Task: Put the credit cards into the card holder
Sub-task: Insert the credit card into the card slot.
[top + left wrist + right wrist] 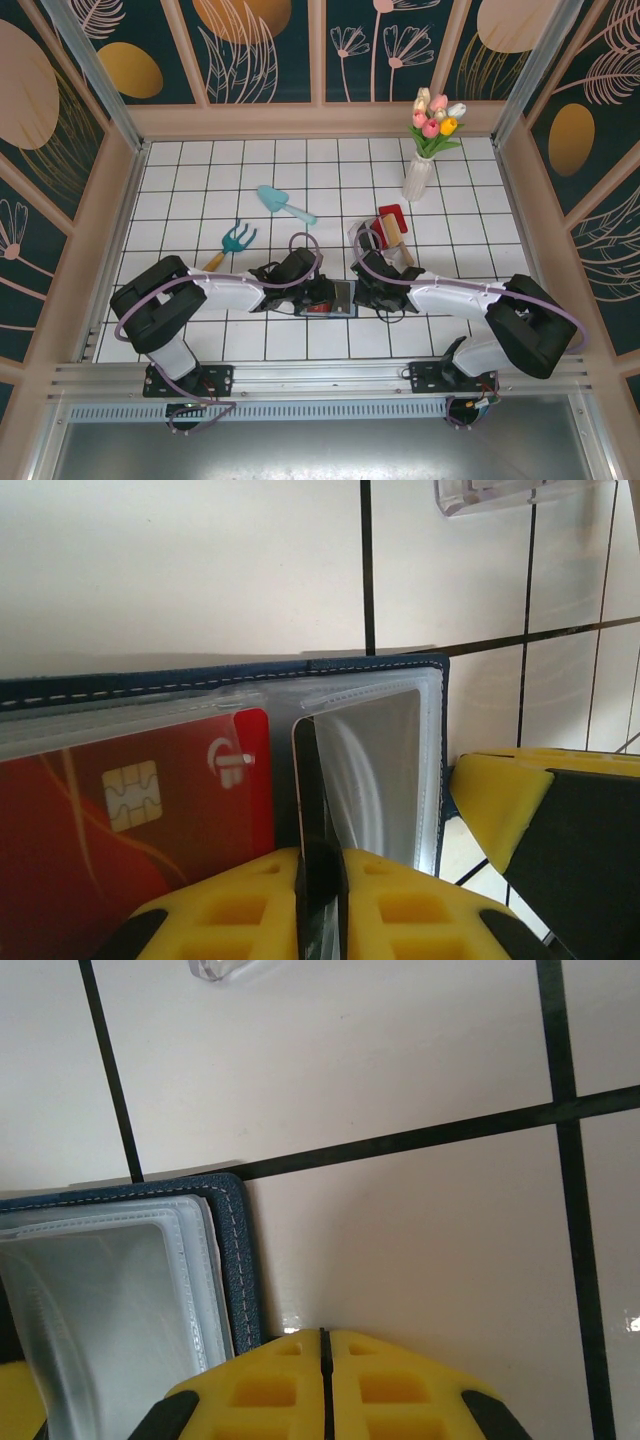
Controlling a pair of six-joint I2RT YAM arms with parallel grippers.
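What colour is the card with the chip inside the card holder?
Red, with faint orange curves; the card shows best in the left wrist view.

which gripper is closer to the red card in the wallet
Left. The left gripper hangs at the red card, jaws pinching a black card edge-on; the right gripper sits off the card holder's opposite edge, over tile.

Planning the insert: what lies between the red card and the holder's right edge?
Left wrist view: a dark card standing edge-on in the left gripper, then an empty clear sleeve.

Right tool (322,1345) closed beside the card holder (110,1290) corner; white tiled table (400,1240) beneath.
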